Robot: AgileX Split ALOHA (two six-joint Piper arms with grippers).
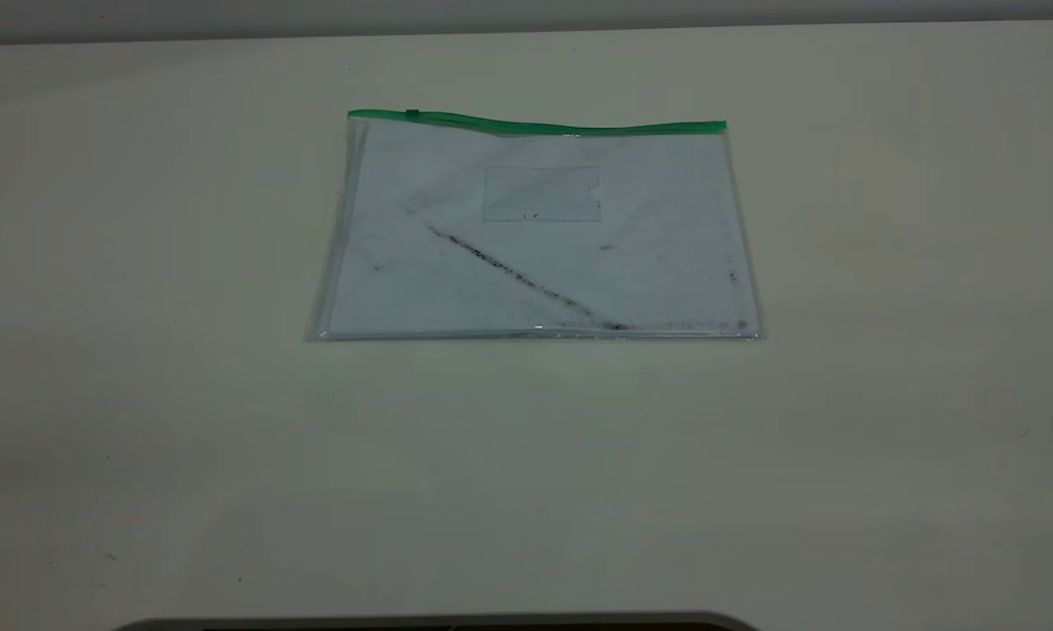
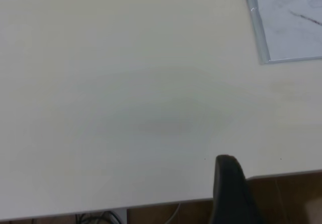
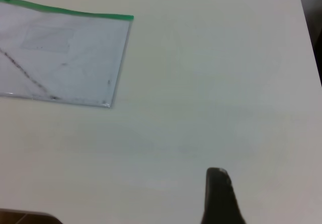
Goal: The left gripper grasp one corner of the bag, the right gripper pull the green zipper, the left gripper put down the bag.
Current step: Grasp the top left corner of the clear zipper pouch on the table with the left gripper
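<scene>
From my wrist cameras, the bag (image 2: 292,20) runs off frame; each gripper shows one finger only.

You've got a clear bag (image 1: 535,263) w/ a pale bluish-white look, lying on a plain cream counter (image 1: 140,394). Its green zipper (image 1: 570,126) runs bright green along one long edge, w/ a darker green slider tab (image 1: 413,114). A dark, speckled diagonal scuff line (image 1: 517,273) crosses the clear face; faint grey smudges elsewhere. Each wrist view shows you one black finger: left end effector (image 2: 229,189), right end effector (image 3: 219,196).
</scene>
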